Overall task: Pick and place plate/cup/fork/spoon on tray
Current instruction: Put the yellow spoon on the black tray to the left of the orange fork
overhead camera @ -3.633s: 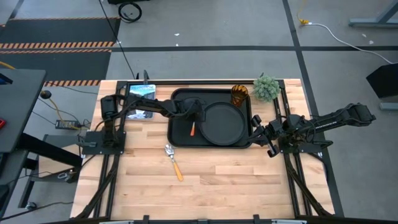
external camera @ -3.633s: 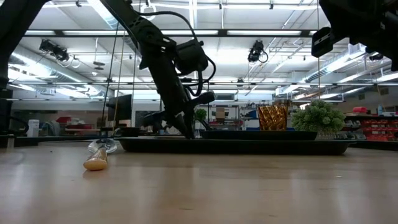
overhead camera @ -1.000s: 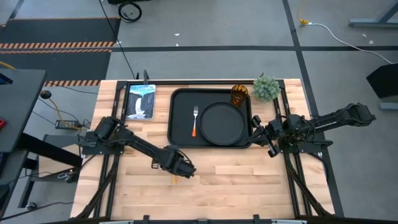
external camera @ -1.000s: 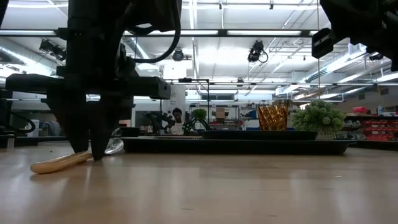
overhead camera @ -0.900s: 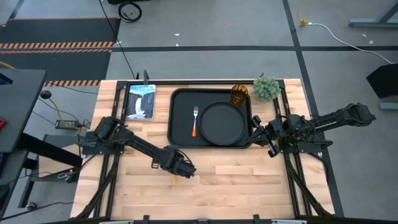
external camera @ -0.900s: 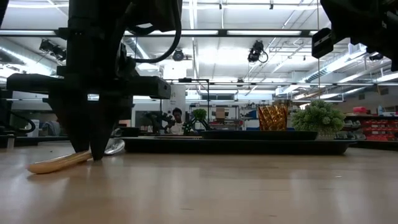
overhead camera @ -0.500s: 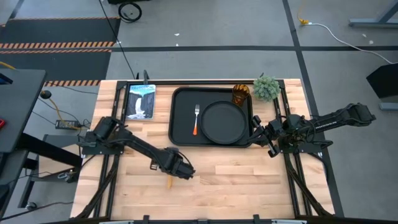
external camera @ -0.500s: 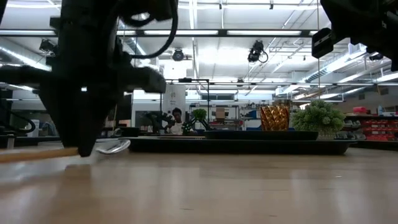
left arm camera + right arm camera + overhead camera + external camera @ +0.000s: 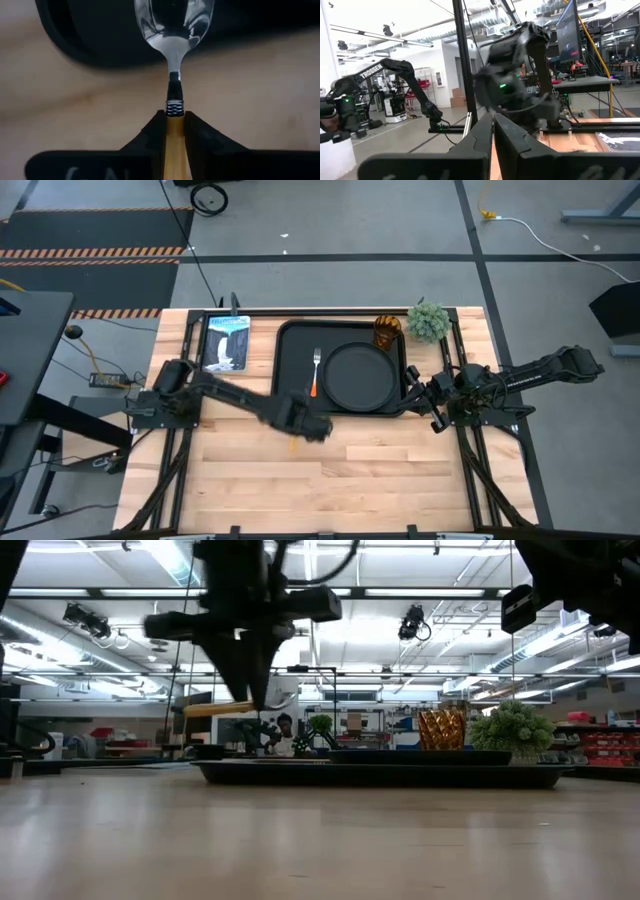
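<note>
High view: the left gripper [image 9: 312, 428] hangs over the bench [image 9: 380, 470] just beside the tray's [image 9: 285, 395] near-left corner, blurred. A sliver of yellow handle shows under it, so the spoon [image 9: 294, 444] is with it. On the tray lie the plate [image 9: 357, 376] and, left of it, the fork [image 9: 315, 372]; the cup [image 9: 386, 331] stands at the far right corner. The right gripper [image 9: 425, 398] waits beside the tray's right edge.

Low view: the left gripper [image 9: 250, 690] is well above the bench, the spoon's handle [image 9: 215, 709] sticking out level from it.

Left wrist view: the fingers [image 9: 197, 137] are nearly closed, pinching the handle just behind the metal neck, with the bowl [image 9: 173, 22] pointing out over the tray's rim [image 9: 85, 47]. The spoon looks light and stiff; the smooth handle may slip or swivel in so narrow a pinch, so a hold near the neck seems sound.

Right wrist view: the right fingers [image 9: 510, 145] lie close together with a narrow gap, holding nothing.
</note>
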### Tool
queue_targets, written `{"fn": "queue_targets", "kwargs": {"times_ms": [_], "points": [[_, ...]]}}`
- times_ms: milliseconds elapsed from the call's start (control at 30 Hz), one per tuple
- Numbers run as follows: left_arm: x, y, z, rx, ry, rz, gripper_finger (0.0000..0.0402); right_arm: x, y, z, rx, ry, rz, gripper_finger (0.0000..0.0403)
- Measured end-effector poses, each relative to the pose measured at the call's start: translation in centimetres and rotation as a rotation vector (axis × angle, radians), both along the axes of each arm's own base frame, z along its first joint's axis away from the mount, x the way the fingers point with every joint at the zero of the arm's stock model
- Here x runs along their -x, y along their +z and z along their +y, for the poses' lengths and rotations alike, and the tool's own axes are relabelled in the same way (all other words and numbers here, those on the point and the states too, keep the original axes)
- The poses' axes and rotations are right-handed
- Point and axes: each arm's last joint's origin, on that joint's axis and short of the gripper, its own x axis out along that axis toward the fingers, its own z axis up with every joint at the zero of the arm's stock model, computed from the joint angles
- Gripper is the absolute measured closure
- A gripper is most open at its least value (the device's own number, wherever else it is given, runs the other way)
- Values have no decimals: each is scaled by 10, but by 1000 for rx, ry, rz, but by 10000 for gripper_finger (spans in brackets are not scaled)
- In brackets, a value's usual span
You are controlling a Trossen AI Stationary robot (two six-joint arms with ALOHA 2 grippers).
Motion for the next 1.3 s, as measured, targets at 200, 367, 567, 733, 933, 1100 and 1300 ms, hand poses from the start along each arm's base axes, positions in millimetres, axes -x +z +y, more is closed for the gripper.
{"fn": "queue_targets", "kwargs": {"times_ms": [200,367,567,733,933,1100,1300], "points": [[-11,3,60,-23,-46,50,349,0,0,0,-3,1,1,380],[-12,3,113,-42,-59,90,349,0,0,0,-4,1,1,380],[-9,-16,169,-48,-48,38,349,0,0,0,-7,2,2,380],[5,-40,204,-18,19,10,349,0,0,0,-7,1,0,380],[16,-58,218,61,89,-30,349,0,1,-1,-12,-15,-5,380],[16,-60,214,78,84,-24,331,0,1,-1,-11,-17,-5,380],[15,-60,210,71,74,-24,273,0,1,-1,-11,-18,-5,380]]}}
